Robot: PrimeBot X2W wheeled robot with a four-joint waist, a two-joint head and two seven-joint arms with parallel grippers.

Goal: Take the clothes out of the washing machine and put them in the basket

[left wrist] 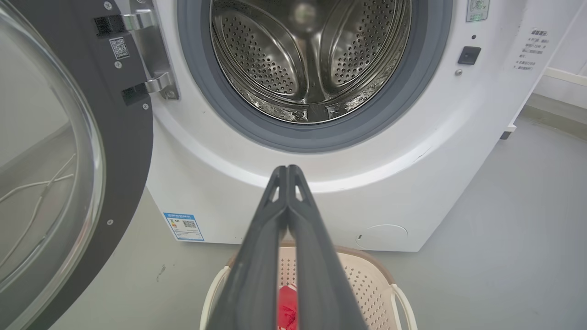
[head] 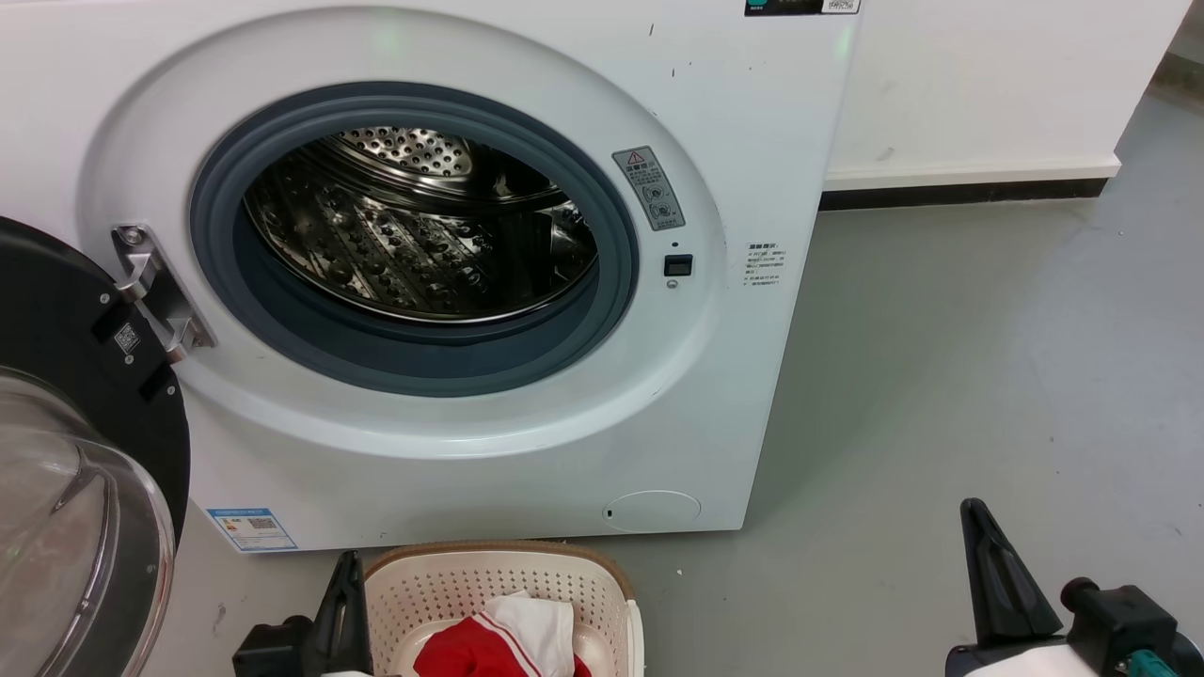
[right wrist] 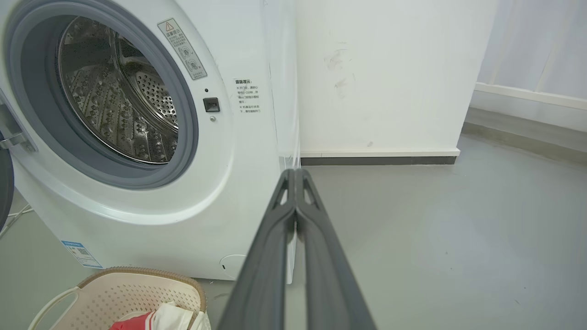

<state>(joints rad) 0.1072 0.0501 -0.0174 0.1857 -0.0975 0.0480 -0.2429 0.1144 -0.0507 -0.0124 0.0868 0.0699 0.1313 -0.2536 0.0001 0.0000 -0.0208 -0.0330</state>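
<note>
Smooth matt grey floor (head: 988,376) with a few small dark specks. A plain white painted wall (head: 988,85) rises from it and bears faint grey scuff marks (right wrist: 339,68). At the junction of the two — a white projecting ledge (head: 969,174) above a narrow black skirting strip (head: 959,193).

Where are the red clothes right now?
In the head view the clothes lie in the basket at bottom centre, on the floor just in front of the washing machine, beside the left claw.
</note>
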